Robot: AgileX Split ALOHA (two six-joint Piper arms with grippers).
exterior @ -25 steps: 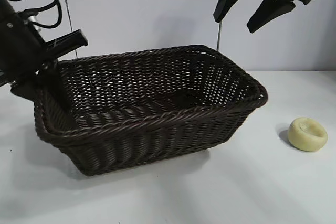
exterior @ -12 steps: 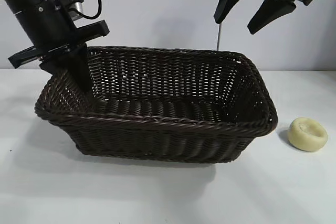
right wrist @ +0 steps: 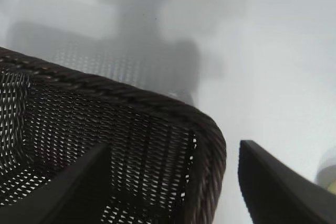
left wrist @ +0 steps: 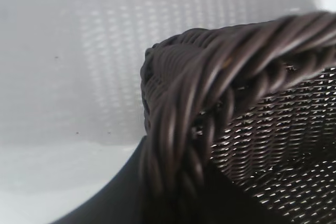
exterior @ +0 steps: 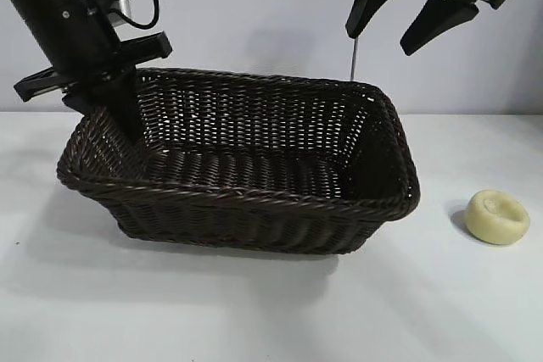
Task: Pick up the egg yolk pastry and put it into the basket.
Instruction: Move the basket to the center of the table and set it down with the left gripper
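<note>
One large rectangular dark brown woven wicker basket (exterior: pixel 242 171) with sloping sides and braided rim is sitting on the white table (exterior: pixel 254 311); nothing is showing inside it. One black left gripper (exterior: pixel 119 103) is reaching down at the basket's far-left corner, one finger inside against the wall; it is clamping the rim. One black right gripper (exterior: pixel 407 10) is hanging high above the basket's right end, fingers spread, carrying nothing. One small round pale-yellow egg yolk pastry (exterior: pixel 497 217), matte with a dimpled top, is lying on the table beside the basket's right end, apart from it.
</note>
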